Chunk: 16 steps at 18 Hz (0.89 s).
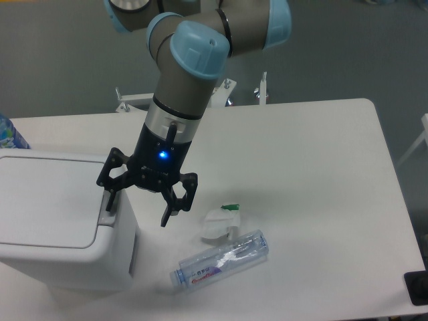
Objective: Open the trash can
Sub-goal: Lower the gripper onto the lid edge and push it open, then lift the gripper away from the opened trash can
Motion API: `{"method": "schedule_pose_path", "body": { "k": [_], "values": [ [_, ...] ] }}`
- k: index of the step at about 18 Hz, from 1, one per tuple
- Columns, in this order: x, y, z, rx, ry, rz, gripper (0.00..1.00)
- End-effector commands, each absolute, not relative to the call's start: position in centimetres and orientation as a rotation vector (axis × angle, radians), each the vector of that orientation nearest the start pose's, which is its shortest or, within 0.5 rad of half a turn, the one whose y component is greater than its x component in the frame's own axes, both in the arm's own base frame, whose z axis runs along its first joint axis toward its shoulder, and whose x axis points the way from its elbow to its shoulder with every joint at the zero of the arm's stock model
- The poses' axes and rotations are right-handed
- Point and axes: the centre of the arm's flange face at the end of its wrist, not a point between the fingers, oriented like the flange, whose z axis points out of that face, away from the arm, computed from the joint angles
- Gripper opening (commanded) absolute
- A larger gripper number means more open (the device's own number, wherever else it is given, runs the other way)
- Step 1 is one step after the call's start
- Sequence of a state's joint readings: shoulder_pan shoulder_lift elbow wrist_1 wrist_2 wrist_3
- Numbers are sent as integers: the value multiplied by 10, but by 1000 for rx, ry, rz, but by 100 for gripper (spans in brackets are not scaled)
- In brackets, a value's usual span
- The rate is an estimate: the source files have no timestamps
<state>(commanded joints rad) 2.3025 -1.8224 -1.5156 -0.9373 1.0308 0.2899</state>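
Note:
The trash can (57, 221) is a big white boxy bin at the left of the table, its flat lid down. A grey push tab (110, 207) runs along the lid's right rim. My gripper (137, 215) hangs open beside the can's right edge. Its left finger (109, 199) reaches down over the grey tab; I cannot tell if it touches. The right finger (168, 212) hangs over the table to the right of the can. Nothing is held between them.
A clear plastic bottle (219, 260) lies on its side in front of the gripper. A crumpled white wad with a green bit (219, 223) sits just behind it. A blue-patterned object (9, 133) shows at the left edge.

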Motion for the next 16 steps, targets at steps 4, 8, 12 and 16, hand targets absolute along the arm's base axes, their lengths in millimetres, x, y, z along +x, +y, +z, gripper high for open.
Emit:
{"method": "schedule_pose_path", "body": {
  "k": [4, 8, 12, 16],
  "values": [
    [-275, 582, 462, -2459, -396, -330, 100],
    [-275, 582, 463, -2455, -393, -324, 100],
    [-278, 582, 463, -2464, -400, -288, 100],
    [-278, 582, 463, -2464, -400, -288, 100]
  ]
}}
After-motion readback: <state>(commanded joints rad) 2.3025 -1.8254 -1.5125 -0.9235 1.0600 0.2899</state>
